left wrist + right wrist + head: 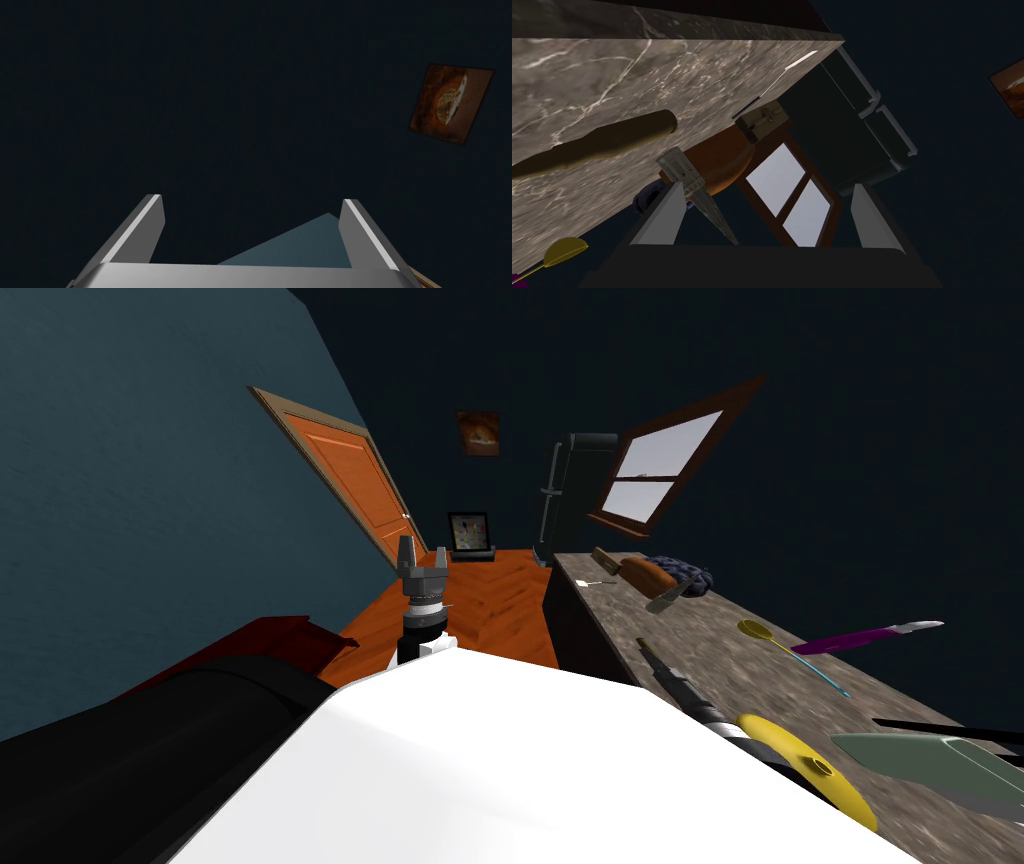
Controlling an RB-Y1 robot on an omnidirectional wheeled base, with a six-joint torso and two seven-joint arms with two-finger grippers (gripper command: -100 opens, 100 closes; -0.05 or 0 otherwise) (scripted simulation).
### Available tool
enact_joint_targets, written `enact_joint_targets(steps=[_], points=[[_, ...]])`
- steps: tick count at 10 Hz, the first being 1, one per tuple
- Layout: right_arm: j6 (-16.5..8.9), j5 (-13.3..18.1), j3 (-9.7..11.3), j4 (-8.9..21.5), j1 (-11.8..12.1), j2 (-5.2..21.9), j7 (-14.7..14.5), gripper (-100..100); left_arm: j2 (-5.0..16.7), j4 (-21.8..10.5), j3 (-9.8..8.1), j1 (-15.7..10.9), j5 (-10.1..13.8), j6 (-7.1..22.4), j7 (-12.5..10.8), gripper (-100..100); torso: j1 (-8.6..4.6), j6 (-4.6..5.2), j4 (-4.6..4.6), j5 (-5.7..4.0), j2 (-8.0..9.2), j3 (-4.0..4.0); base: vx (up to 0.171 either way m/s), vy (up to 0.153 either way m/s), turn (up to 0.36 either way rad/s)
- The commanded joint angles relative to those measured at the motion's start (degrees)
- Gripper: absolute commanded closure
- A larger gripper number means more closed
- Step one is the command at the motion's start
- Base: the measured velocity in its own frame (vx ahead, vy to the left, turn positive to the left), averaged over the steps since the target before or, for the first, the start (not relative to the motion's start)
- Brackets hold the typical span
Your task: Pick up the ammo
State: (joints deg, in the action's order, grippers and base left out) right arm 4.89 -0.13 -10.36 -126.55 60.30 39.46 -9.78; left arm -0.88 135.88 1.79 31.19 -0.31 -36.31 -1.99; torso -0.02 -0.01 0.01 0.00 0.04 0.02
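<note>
Head view: left gripper (422, 550) is up at 12 o'clock over the floor (500, 598), counter (700, 633) off at 2 o'clock. Left wrist: its fingers are spread apart. Right wrist: right gripper (767, 185) is wide open too, with the ammo (597, 145) lying flat on the counter nearby, clear of the fingers.

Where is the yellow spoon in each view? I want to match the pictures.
Head view: yellow spoon on the marble counter, right of centre.
Left wrist view: not in it.
Right wrist view: spoon on the counter, beside the right pincer.
Shared landmark, head and right wrist: the window.
</note>
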Motion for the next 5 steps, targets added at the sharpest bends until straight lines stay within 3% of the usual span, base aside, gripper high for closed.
enact_joint_targets(steps=[1,4,5], points=[[0.0,0.0,0.0,0.0,0.0,0.0,0.0,-100,0.0,0.0,0.0,0.0,0.0,0.0,0.0,0,0.0,0.0,0.0,0.0,0.0,0.0,-0.009,0.003,-0.029],[0.0,0.0,0.0,0.0,0.0,0.0,0.0,-100,0.0,0.0,0.0,0.0,0.0,0.0,0.0,0,0.0,-0.01,0.01,0.0,0.01,0.01,-0.001,0.0,0.0],[-1.2,1.0,-0.2,-0.5,1.7,0.7,-0.6,-100,0.0,0.0,0.0,0.0,0.0,0.0,0.0,0,-0.01,-0.01,0.0,0.0,-0.01,0.0,-0.003,-0.006,-0.011]])
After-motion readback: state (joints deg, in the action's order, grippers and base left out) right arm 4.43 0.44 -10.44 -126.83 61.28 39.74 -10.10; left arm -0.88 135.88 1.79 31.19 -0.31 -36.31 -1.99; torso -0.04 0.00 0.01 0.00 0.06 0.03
